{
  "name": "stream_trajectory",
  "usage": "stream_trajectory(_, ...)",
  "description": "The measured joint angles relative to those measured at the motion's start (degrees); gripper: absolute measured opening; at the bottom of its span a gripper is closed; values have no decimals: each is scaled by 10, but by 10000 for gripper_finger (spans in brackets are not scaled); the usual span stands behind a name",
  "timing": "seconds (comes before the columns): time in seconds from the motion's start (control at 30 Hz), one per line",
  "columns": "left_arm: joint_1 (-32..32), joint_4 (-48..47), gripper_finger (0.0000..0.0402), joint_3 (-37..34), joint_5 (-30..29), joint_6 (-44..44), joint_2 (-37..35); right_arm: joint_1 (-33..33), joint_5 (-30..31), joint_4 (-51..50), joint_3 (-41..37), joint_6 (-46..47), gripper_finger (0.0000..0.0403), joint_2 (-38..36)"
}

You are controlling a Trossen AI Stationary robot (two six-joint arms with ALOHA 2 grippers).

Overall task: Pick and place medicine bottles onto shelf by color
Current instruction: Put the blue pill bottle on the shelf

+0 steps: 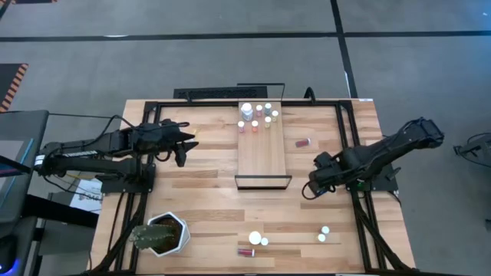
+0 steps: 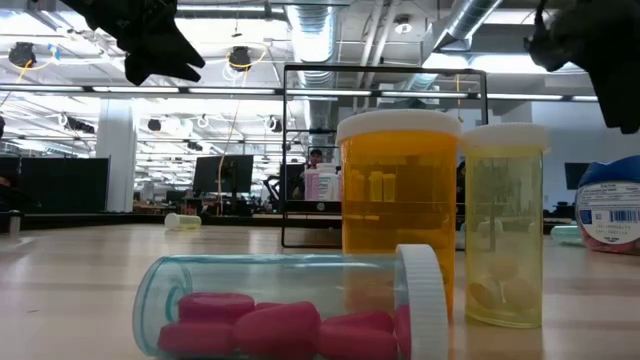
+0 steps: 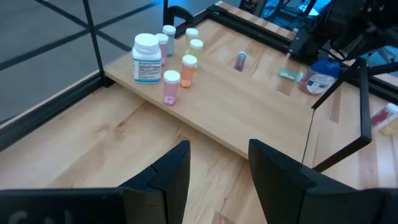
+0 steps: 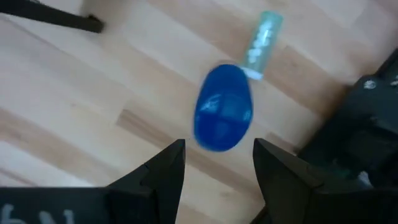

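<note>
Blue wide bottle (image 4: 224,107) lies before the right tool (image 4: 216,163), fingers spread

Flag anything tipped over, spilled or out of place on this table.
Several bottles lie on their sides, among them a red-filled bottle right of the shelf, and a pink-pill bottle at the near edge, cap on. Near the right gripper, a small teal vial lies flat beside the blue bottle. Nothing has spilled.

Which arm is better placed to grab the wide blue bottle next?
The right one. Its end effector hangs open directly over the wide blue bottle, beside the shelf. The left end effector is open too, but on the shelf's far side.
</note>
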Motion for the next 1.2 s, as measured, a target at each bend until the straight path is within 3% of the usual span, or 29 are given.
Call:
stream_trajectory(0.57,0,2,149,0,1,-10,0,-1,8,2,0,-84,211,80)
stream_trajectory(0.9,0,2,149,0,-3,-23,0,-39,-64,-11,0,-137,214,111)
stream_trajectory(1.2,0,2,149,0,-3,-24,0,-87,-54,-17,0,-196,279,90)
